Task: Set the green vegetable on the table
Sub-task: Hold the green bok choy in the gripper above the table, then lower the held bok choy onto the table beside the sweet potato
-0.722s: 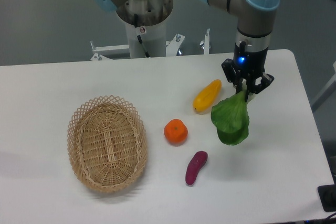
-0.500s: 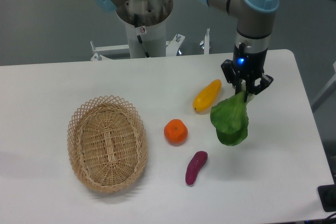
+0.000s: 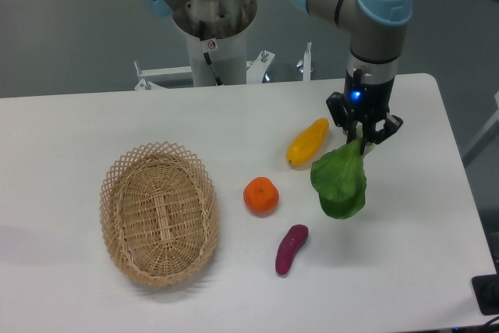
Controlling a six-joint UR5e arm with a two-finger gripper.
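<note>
Surface: white table [image 3: 93, 126], backed by a grey floor.
Gripper [image 3: 361, 136]: pointed down over the table's far right part, clamped on the green vegetable's stalk.
Vegetable [image 3: 340, 181]: gripped by its pale stalk, leaves hung below the fingers.
Yellow vegetable [image 3: 308, 142]: laid just left of the gripper.
Orange [image 3: 261, 195]: further left and nearer the camera.
Purple vegetable [image 3: 291, 249]: in front of the orange.
Basket [image 3: 159, 212]: well apart, at far left.

We note the gripper [image 3: 359, 139] now sits at about the same spot as in the earlier pictures. The green vegetable [image 3: 339, 183], clamped by its stalk, stays with it; its leaf end hangs at about the same height over the table [image 3: 78, 130].
</note>
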